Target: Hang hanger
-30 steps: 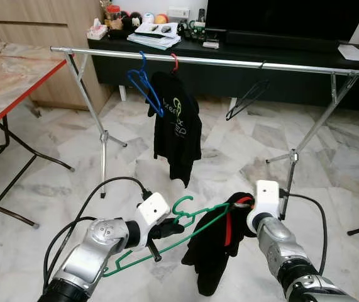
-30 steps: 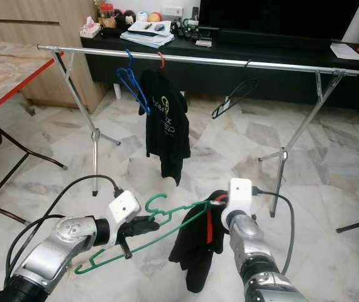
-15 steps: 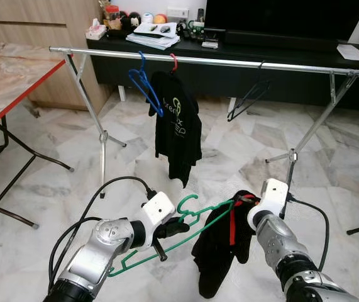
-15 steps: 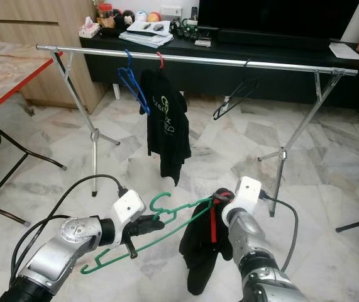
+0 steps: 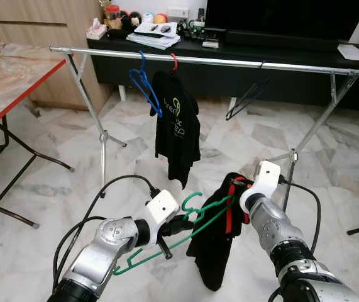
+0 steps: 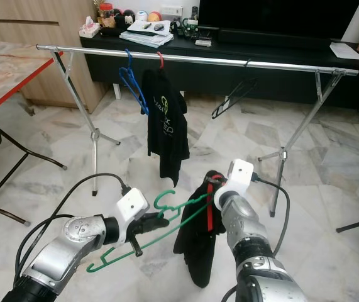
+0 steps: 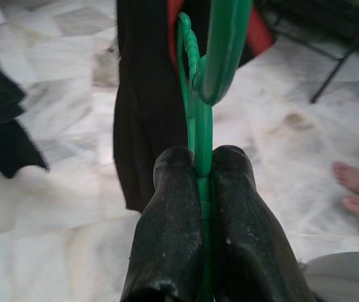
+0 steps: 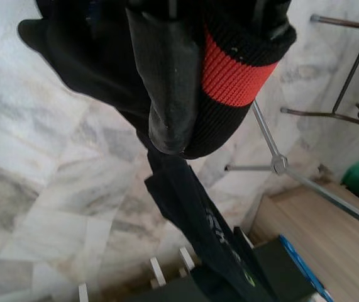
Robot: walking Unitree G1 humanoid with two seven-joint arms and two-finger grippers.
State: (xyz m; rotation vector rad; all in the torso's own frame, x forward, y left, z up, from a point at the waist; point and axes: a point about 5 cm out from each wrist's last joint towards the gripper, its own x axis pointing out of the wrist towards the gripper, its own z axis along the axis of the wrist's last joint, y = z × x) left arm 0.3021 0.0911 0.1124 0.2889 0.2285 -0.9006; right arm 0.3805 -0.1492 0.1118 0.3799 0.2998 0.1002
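1. The table (image 5: 3, 82) stands at the far left, apart from the work.
2. The rail (image 5: 210, 61) spans the room ahead on its stand. It already carries a blue hanger (image 5: 143, 83), a black shirt (image 5: 178, 126) on a red hook, and further right a bare black hanger (image 5: 247, 99). Open stretches of rail remain between them, which looks like where the next one belongs.
3. The left gripper (image 5: 180, 224) is clamped on the green hanger (image 5: 192, 228) just under its hook; in the left wrist view both fingers (image 7: 170, 214) press flat against the green wire. Holding it by the neck keeps the frame steady and leaves one shoulder free to feed into cloth.
4. That free shoulder reaches right, into the garment (image 5: 220, 233), black with a red band, which dangles low and well short of the rail.
5. The right gripper (image 5: 239, 189) pinches the garment at the collar; holding it there likely keeps the neck where the hanger can thread through.
6. Writing: the hung shirt has pale green print, a round logo above letters too small to read. No lettering shows on the held garment.
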